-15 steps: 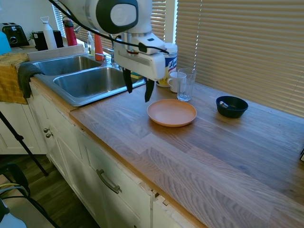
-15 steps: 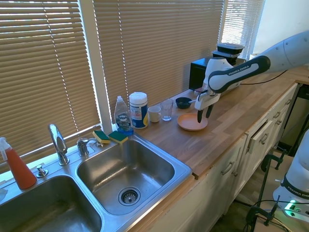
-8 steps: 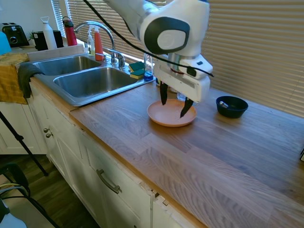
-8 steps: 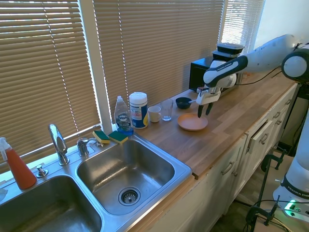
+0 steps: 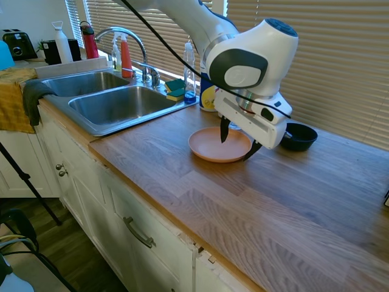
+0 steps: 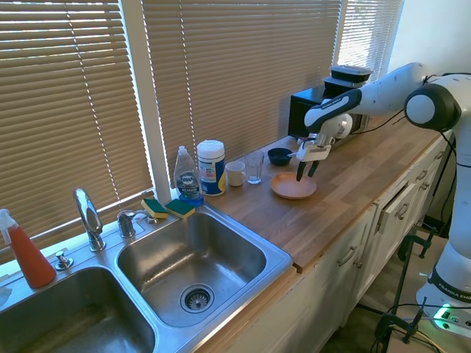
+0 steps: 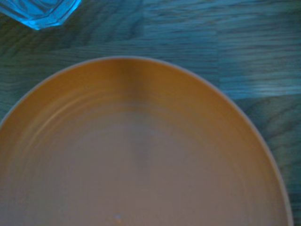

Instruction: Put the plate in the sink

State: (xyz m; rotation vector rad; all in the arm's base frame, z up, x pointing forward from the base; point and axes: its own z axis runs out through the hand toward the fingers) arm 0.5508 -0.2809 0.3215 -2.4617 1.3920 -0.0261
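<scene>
plate, empty, flat on the counter back from its front edge and well apart from the empty sink; gripper spread wide over its far rim; dark bowl beside it; wrist view alone shows a glass's base.

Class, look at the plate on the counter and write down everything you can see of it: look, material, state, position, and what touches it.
The plate is round, shallow and peach-orange, with a low raised rim and a plain matte surface showing faint concentric rings. It is empty and lies flat on the wooden countertop, between the sink and a dark blue bowl. The open gripper straddles its far edge, one finger over the plate, one outside the rim; contact cannot be told.
</scene>
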